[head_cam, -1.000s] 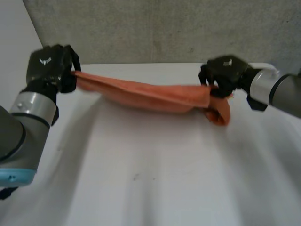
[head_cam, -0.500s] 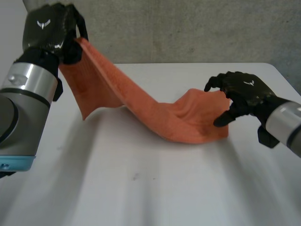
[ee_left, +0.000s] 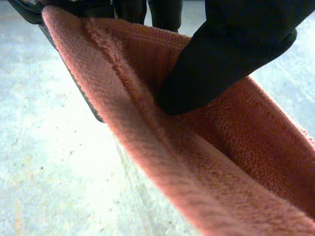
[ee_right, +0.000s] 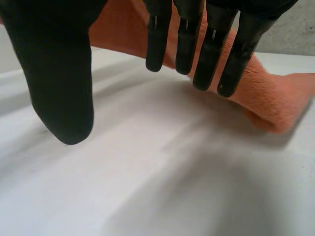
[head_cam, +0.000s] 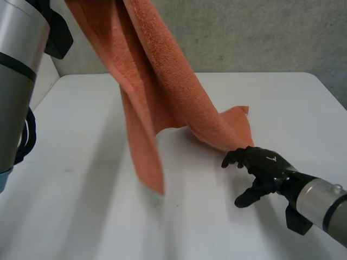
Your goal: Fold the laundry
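One towel (head_cam: 162, 86), left hand (ee_left: 231, 54) pinching its edge, right hand (head_cam: 264, 168) beside it, fingers relaxed

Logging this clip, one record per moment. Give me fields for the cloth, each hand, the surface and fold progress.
cloth: orange towel, one end held high, a corner hanging free, far end resting on the table
left: left hand pinches the towel's hemmed edge between thumb and fingers
right: right hand low over the table beside the towel's resting end, fingers relaxed, holding nothing
surface: white table
progress: no fold made yet
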`<action>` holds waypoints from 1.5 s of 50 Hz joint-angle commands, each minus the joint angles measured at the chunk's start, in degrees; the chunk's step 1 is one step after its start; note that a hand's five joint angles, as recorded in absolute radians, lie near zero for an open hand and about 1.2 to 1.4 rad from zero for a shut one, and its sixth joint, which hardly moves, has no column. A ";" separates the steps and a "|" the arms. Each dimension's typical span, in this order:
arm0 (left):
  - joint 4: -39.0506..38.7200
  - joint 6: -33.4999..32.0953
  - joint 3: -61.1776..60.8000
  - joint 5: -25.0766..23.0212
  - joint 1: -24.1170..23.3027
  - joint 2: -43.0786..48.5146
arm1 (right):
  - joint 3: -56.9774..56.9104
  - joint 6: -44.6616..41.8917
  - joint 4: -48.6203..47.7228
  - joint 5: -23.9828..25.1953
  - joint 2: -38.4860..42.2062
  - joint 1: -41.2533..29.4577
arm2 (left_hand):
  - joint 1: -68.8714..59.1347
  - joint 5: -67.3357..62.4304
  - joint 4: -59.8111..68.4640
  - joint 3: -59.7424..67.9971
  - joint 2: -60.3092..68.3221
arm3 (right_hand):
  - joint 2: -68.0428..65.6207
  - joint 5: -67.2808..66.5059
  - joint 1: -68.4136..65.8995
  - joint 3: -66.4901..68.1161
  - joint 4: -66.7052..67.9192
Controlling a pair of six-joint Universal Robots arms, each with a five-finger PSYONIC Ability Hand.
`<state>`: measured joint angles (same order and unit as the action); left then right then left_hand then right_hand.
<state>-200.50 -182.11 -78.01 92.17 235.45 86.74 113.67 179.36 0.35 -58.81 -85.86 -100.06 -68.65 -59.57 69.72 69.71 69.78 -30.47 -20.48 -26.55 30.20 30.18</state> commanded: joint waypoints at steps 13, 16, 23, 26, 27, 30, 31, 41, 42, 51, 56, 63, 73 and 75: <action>2.40 0.09 -0.65 0.12 -2.54 -9.39 | -23.32 4.94 -6.41 -10.18 17.30 -5.76 | -11.35 -10.43 10.28 10.29 10.22 | 7.43 7.44 3.51 -7.17 -7.14; 2.57 0.09 -0.91 0.20 -2.45 -9.30 | -28.39 7.92 -6.41 -10.18 21.59 -10.48 | -11.35 -10.43 10.28 10.29 10.22 | 7.43 7.44 3.51 -7.17 -7.14; 2.57 0.18 -3.20 0.29 -1.84 -9.04 | -36.93 9.07 -5.89 -10.79 32.14 -18.58 | -11.35 -10.43 10.28 10.29 10.22 | 7.60 7.61 3.68 -7.33 -7.31; 2.48 0.18 -4.69 0.29 -1.57 -8.87 | -37.74 9.16 -5.89 -10.88 33.21 -19.29 | -11.35 -10.43 10.28 10.29 10.22 | 7.60 7.61 3.68 -7.34 -7.31; 2.48 0.26 -5.39 0.29 -1.40 -8.87 | -38.34 9.42 -6.23 -10.80 33.91 -19.73 | -11.35 -10.43 10.28 10.29 10.22 | 7.60 7.61 3.68 -7.34 -7.31; 2.48 0.35 -6.79 0.29 -0.61 -8.87 | -40.36 9.69 -6.59 -10.88 35.57 -20.26 | -11.35 -10.43 10.28 10.29 10.22 | 7.60 7.61 3.68 -7.34 -7.31; 2.40 0.35 -7.32 0.29 -0.08 -8.87 | -42.20 9.69 -6.50 -11.15 36.63 -20.52 | -11.35 -10.43 10.28 10.29 10.22 | 7.44 7.45 3.51 -7.17 -7.14; 2.40 0.53 -8.56 0.29 2.12 -8.95 | -46.61 9.52 -6.15 -15.36 40.68 -23.42 | -11.35 -10.43 10.28 10.29 10.22 | -15.31 -15.30 -19.23 15.57 15.60; 2.40 0.53 -8.56 0.29 2.12 -8.95 | -46.61 9.51 -6.15 -15.37 40.68 -23.42 | -11.35 -10.43 10.28 10.29 10.22 | -15.44 -15.43 -19.36 15.71 15.73; 2.40 0.44 -9.70 -0.06 7.04 -8.78 | -44.50 6.09 -5.36 -19.41 31.72 -22.28 | -11.35 -10.43 10.28 10.29 10.22 | -49.53 -49.52 -53.45 49.80 49.82; 2.22 0.44 -11.11 -0.32 13.19 -8.34 | -43.36 -2.67 1.99 -17.39 20.40 -16.06 | -11.35 -10.43 10.28 10.29 10.22 | -49.53 -49.52 -53.45 49.80 49.82; 2.05 0.35 -14.00 -0.50 18.20 -7.38 | -46.16 -14.63 18.42 -12.30 15.99 -11.13 | -11.35 -10.43 10.28 10.29 10.22 | -49.53 -49.52 -53.45 49.80 49.82; 2.57 0.18 -17.96 -0.94 19.08 -4.21 | -47.49 -29.68 33.58 -11.41 12.64 -4.97 | -11.35 -10.43 10.28 10.29 10.22 | -49.53 -49.52 -53.45 49.80 49.82; 2.66 0.18 -18.58 -1.20 19.08 -3.15 | -46.35 -32.83 36.81 -11.32 12.64 -3.92 | -11.35 -10.43 10.28 10.29 10.22 | -49.53 -49.52 -53.45 49.80 49.82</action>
<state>-198.15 -181.83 -94.49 91.58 254.74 81.28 66.18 154.18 29.65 -70.15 -72.07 -106.68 -68.65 -59.57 69.73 69.71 69.78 -67.58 -55.19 -54.90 67.82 68.26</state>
